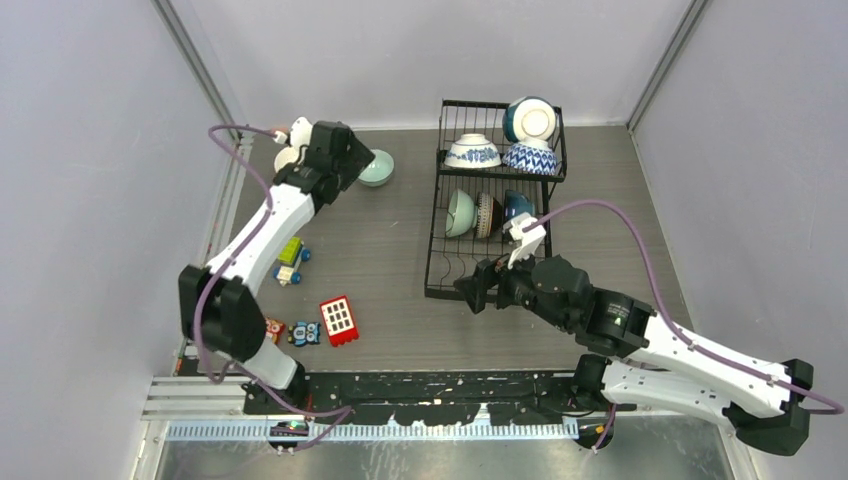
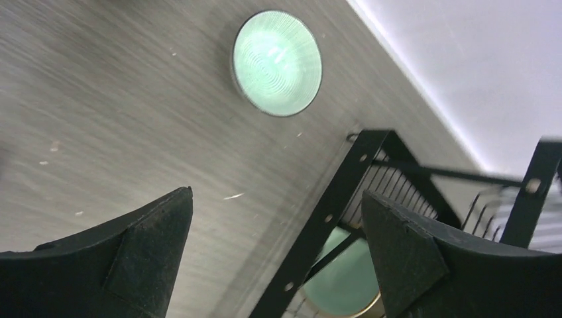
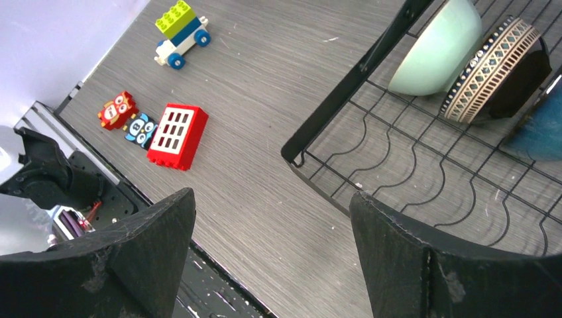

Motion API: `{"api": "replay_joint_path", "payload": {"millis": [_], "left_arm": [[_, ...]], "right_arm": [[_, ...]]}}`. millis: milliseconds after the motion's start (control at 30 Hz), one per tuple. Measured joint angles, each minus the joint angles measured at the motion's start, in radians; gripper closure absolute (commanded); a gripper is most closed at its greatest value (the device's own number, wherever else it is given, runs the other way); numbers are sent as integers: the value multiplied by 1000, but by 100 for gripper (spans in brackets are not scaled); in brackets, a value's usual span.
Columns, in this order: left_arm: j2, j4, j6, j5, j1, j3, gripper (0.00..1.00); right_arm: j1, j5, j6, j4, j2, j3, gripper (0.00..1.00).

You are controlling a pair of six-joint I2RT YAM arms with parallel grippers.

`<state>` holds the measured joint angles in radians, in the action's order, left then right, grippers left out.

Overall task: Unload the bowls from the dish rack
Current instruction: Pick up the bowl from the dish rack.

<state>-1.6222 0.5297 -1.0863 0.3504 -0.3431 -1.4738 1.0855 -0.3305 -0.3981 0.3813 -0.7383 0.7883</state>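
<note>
Ceramic bowls (image 1: 487, 213) sit in the dish rack (image 1: 455, 266), right of centre: stiff, slick, chippable, so we would pinch a rim. Our left gripper (image 2: 275, 218) and right gripper (image 3: 272, 218) both gape empty.

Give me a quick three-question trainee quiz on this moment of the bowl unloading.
1. True or false: the left gripper is holding the pale green bowl that sits on the table.
2. Seen from above, how many bowls sit in the upper tier of the dish rack? A two, B three, C five.
3. Short answer: is the right gripper open or shut?

Key
1. False: its jaws are open and the bowl lies apart from them.
2. B.
3. Open, with nothing between the jaws.
</note>
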Motion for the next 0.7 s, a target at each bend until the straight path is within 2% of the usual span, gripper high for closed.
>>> {"api": "replay_joint_path", "payload": {"millis": [267, 433, 533, 700], "left_arm": [[301, -47, 323, -17, -95, 278, 0], [398, -47, 512, -50, -220, 294, 0], [460, -78, 568, -143, -254, 332, 0], [563, -179, 568, -352, -253, 467, 0]], "right_arm": [[0, -3, -14, -42, -105, 55, 9], [0, -51, -65, -69, -146, 58, 3], [0, -95, -84, -63, -171, 74, 2], [-2, -188, -109, -51, -217, 113, 2]]}}
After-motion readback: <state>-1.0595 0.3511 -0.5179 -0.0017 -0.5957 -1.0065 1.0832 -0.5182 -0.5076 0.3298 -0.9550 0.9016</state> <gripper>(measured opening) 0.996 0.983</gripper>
